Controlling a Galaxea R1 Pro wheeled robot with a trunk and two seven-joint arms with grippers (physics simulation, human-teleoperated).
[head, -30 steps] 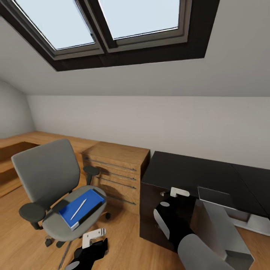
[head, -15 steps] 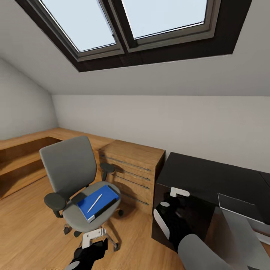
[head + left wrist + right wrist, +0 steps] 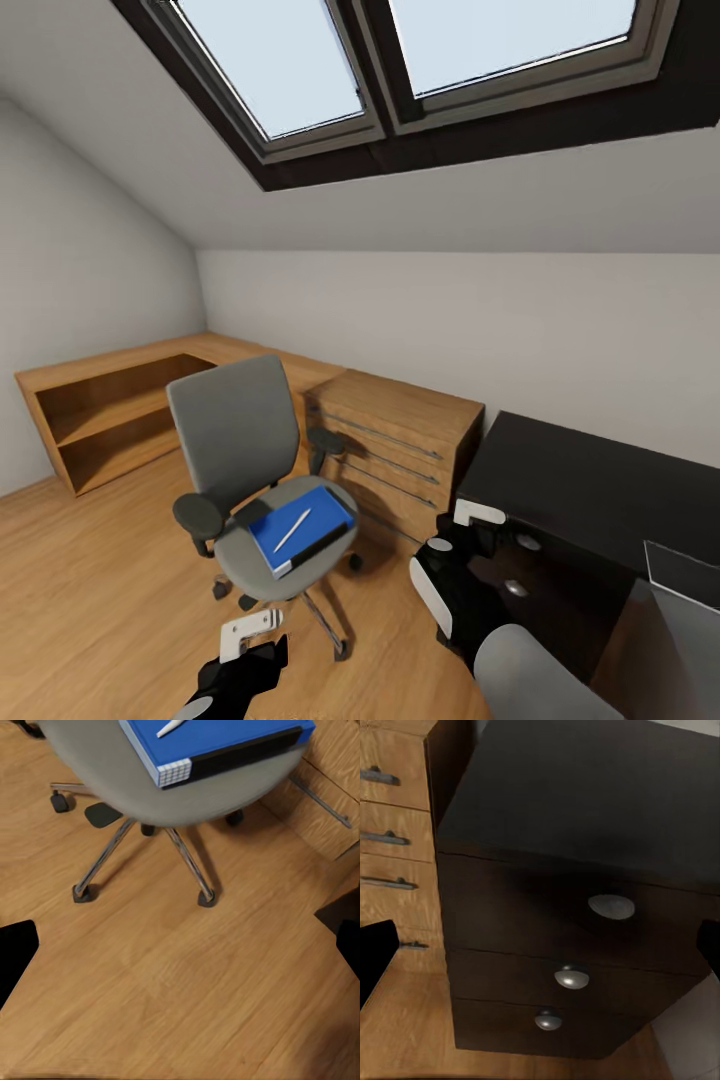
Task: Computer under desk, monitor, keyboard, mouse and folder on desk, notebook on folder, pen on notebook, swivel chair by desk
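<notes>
The swivel chair point(image 3: 262, 490) stands on the wooden floor point(image 3: 90, 590) just in front of a light wooden chest of drawers point(image 3: 400, 455), with its grey back turned toward a low wooden shelf unit point(image 3: 110, 405) along the left wall. On its seat lies the blue folder point(image 3: 300, 528), and the white pen point(image 3: 292, 530) rests diagonally on top of it. In the left wrist view the folder point(image 3: 225, 739) lies short of the near edge of the grey seat, with a dark layer showing along its side that may be the notebook; I cannot tell for certain. The chair's metal star base point(image 3: 142, 859) and casters sit on the floor below.

The left gripper point(image 3: 250, 632) is held low at the bottom of the head view, just short of the chair's base, forearm pointing forward. Its 2 dark fingertips point(image 3: 15, 952) sit at opposite edges of the left wrist view, spread wide with nothing between them.

The right gripper point(image 3: 478, 515) is raised higher, forearm angled up and forward, close to a dark cabinet point(image 3: 577, 870) with 3 round silver knobs point(image 3: 572, 977) on its drawer fronts. Its fingertips point(image 3: 375, 949) likewise stand far apart and hold nothing. A skylight point(image 3: 400, 60) is set in the sloped ceiling above.
</notes>
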